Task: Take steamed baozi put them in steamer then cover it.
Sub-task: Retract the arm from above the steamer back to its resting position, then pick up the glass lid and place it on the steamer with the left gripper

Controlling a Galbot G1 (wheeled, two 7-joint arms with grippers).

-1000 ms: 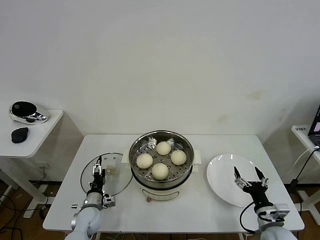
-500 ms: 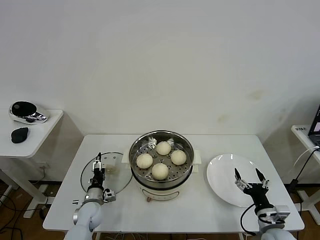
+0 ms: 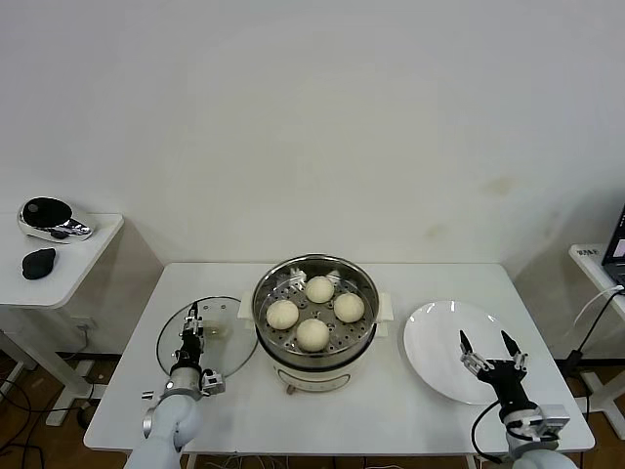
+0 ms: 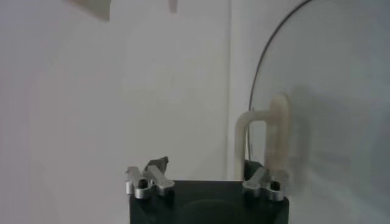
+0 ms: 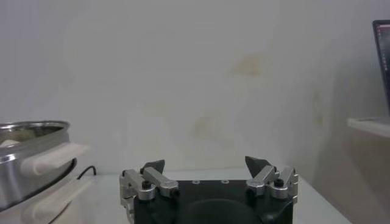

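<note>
The steamer (image 3: 322,365) stands mid-table, uncovered, with several cream-white baozi (image 3: 312,334) on its perforated tray. To its left the clear glass cover (image 3: 232,358) lies flat on the table. My left gripper (image 3: 192,317) hovers low over the cover, just beside its cream handle (image 3: 217,331). In the left wrist view the jaws of that gripper (image 4: 207,164) stand apart, and the handle (image 4: 277,131) rises right by one finger. My right gripper (image 3: 486,342) is open and holds nothing, over the near edge of the white plate (image 3: 435,337).
The right wrist view shows the right gripper (image 5: 206,163) and the steamer's steel wall (image 5: 24,152) with its cream side handle (image 5: 55,159). A small side table (image 3: 59,264) with dark objects stands far left. A laptop edge (image 3: 615,244) shows far right.
The left gripper has edged slightly along the cover near its handle. The right gripper has drifted a little toward the table's front edge. The baozi and cover have not moved.
</note>
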